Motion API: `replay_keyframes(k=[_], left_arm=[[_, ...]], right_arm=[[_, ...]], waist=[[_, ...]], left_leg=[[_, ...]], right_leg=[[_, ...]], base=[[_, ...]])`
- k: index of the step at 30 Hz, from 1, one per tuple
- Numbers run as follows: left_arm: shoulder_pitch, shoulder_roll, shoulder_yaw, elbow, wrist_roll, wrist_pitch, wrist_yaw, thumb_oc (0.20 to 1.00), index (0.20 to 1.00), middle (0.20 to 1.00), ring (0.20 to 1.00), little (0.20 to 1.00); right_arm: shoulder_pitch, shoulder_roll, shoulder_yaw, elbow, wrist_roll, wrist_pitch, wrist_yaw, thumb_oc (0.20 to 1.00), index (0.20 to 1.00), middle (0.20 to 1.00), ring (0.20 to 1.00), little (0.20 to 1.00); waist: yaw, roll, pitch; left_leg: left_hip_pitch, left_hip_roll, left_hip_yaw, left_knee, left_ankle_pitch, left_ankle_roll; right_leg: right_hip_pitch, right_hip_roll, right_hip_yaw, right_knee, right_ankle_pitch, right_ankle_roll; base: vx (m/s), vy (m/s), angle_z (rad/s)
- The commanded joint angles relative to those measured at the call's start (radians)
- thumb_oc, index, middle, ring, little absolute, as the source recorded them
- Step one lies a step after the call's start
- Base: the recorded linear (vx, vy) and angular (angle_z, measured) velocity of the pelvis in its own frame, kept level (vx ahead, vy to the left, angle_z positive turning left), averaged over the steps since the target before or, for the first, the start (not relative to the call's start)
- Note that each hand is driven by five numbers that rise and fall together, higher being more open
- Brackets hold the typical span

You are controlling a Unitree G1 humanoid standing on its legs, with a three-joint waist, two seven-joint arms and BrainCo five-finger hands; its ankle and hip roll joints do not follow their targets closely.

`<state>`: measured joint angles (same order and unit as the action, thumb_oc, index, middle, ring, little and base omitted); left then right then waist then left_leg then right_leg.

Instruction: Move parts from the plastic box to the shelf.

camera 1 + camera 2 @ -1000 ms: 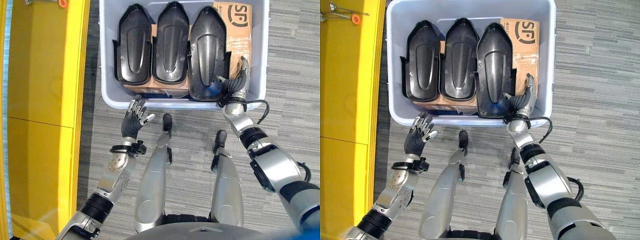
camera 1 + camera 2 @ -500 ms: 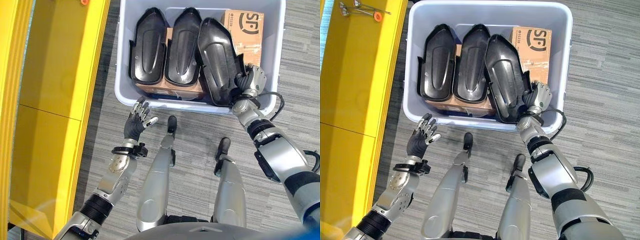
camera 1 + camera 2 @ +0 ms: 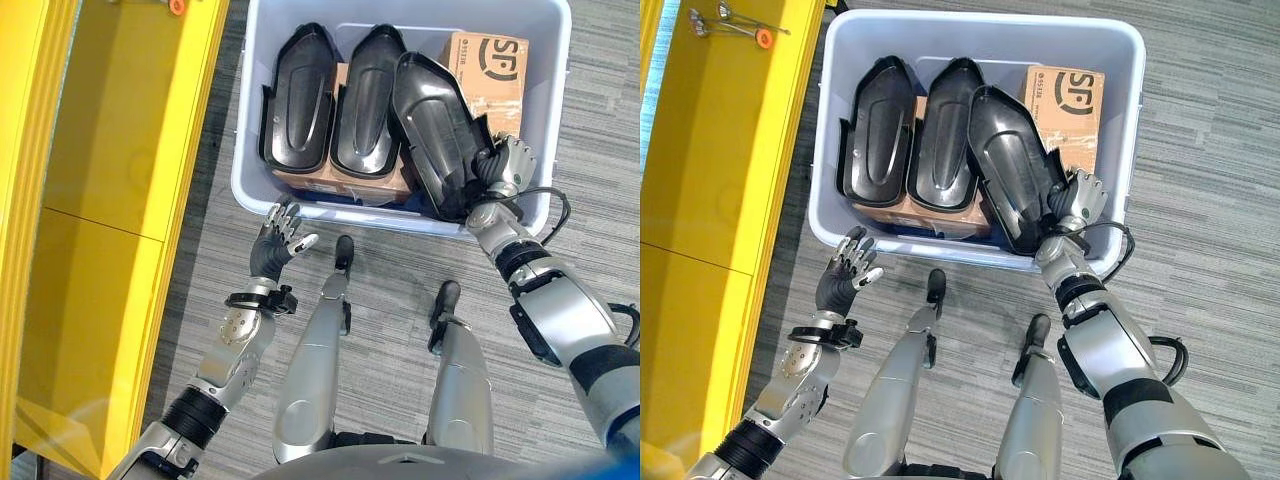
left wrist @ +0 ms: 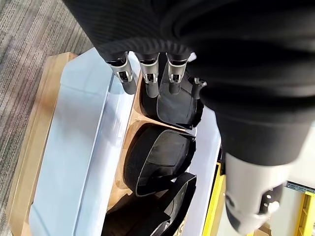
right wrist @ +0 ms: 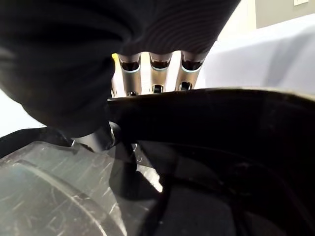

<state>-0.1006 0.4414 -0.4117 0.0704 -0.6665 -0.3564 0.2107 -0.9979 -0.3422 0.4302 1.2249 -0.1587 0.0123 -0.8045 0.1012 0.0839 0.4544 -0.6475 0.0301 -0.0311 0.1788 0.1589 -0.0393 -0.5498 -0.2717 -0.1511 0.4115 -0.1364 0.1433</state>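
Three black shell-shaped parts lie in the pale plastic box point(image 3: 300, 203): a left one point(image 3: 297, 100), a middle one point(image 3: 362, 100) and a right one point(image 3: 435, 130) that leans askew across the box. My right hand point(image 3: 503, 165) is at that part's near end, by the box's right front corner. In the right wrist view its fingers point(image 5: 157, 73) curl over the part's rim point(image 5: 221, 113), thumb on the inside. My left hand point(image 3: 275, 245) is open, just outside the box's near wall on the left. The yellow shelf point(image 3: 110, 200) runs along the left.
A cardboard carton point(image 3: 490, 65) stands in the box's back right corner, and brown cardboard point(image 3: 330, 183) lies under the parts. A small orange-handled tool point(image 3: 735, 28) lies on the shelf's far end. Grey striped carpet point(image 3: 590, 150) surrounds the box.
The camera has shifted. My right hand has closed on the right part's near end, and that part has swung from straight to askew. The left hand keeps its place.
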Motion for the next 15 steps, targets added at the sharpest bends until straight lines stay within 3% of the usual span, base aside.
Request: replay_keyframes(k=[1, 2, 4, 5, 9, 15], left_arm=[[-0.013, 0.025, 0.028, -0.066, -0.007, -0.045, 0.027, 1.000, 1.000, 1.000, 1.000, 1.000], [-0.013, 0.024, 0.038, -0.063, -0.003, -0.046, 0.032, 1.000, 1.000, 1.000, 1.000, 1.000], [-0.009, 0.020, 0.052, -0.057, 0.003, -0.047, 0.040, 1.000, 1.000, 1.000, 1.000, 1.000], [-0.002, 0.018, 0.073, -0.054, 0.009, -0.052, 0.049, 1.000, 1.000, 1.000, 1.000, 1.000], [0.014, 0.019, 0.093, -0.055, 0.007, -0.050, 0.051, 1.000, 1.000, 1.000, 1.000, 1.000], [0.040, 0.023, 0.109, -0.054, -0.010, -0.035, 0.027, 1.000, 1.000, 1.000, 1.000, 1.000]], right_arm=[[0.143, 0.105, -0.022, -0.059, 0.088, -0.057, 0.038, 0.200, 0.200, 0.200, 0.200, 0.200], [0.160, 0.098, -0.032, -0.126, 0.111, -0.081, 0.034, 0.200, 0.200, 0.200, 0.200, 0.200], [0.209, 0.079, -0.046, -0.279, 0.141, -0.118, 0.031, 0.200, 0.200, 0.200, 0.200, 0.200], [0.269, 0.044, -0.073, -0.463, 0.152, -0.152, 0.029, 0.200, 0.200, 0.200, 0.200, 0.200], [0.356, 0.006, -0.169, -0.668, 0.218, -0.214, 0.039, 0.200, 0.200, 0.200, 0.200, 0.200], [0.430, -0.007, -0.239, -0.820, 0.283, -0.269, 0.076, 0.200, 0.200, 0.200, 0.200, 0.200]], waist=[[0.018, -0.018, 0.065], [0.011, -0.021, 0.066], [-0.002, -0.032, 0.066], [-0.017, -0.047, 0.066], [-0.034, -0.065, 0.066], [-0.040, -0.079, 0.057]], left_leg=[[-0.011, 0.008, 0.045, 0.143, -0.181, -0.006], [-0.024, 0.010, 0.050, 0.137, -0.151, 0.001], [-0.019, 0.015, 0.050, 0.135, -0.150, 0.000], [-0.011, 0.019, 0.048, 0.132, -0.149, 0.000], [0.010, 0.025, 0.040, 0.122, -0.147, -0.001], [0.049, 0.029, 0.032, 0.114, -0.144, -0.002]], right_leg=[[0.086, 0.002, 0.030, -0.129, 0.112, 0.000], [0.073, 0.004, 0.027, -0.134, 0.136, -0.006], [0.075, 0.006, 0.029, -0.134, 0.136, -0.006], [0.081, 0.010, 0.032, -0.135, 0.138, -0.005], [0.103, 0.014, 0.028, -0.139, 0.133, -0.006], [0.142, 0.016, 0.025, -0.141, 0.124, -0.008]], base=[[0.00, 0.000, 0.00], [0.00, 0.000, 0.00], [-0.04, -0.009, -0.03], [-0.01, -0.039, -0.03], [-0.01, -0.052, -0.03], [0.01, -0.023, -0.01]])
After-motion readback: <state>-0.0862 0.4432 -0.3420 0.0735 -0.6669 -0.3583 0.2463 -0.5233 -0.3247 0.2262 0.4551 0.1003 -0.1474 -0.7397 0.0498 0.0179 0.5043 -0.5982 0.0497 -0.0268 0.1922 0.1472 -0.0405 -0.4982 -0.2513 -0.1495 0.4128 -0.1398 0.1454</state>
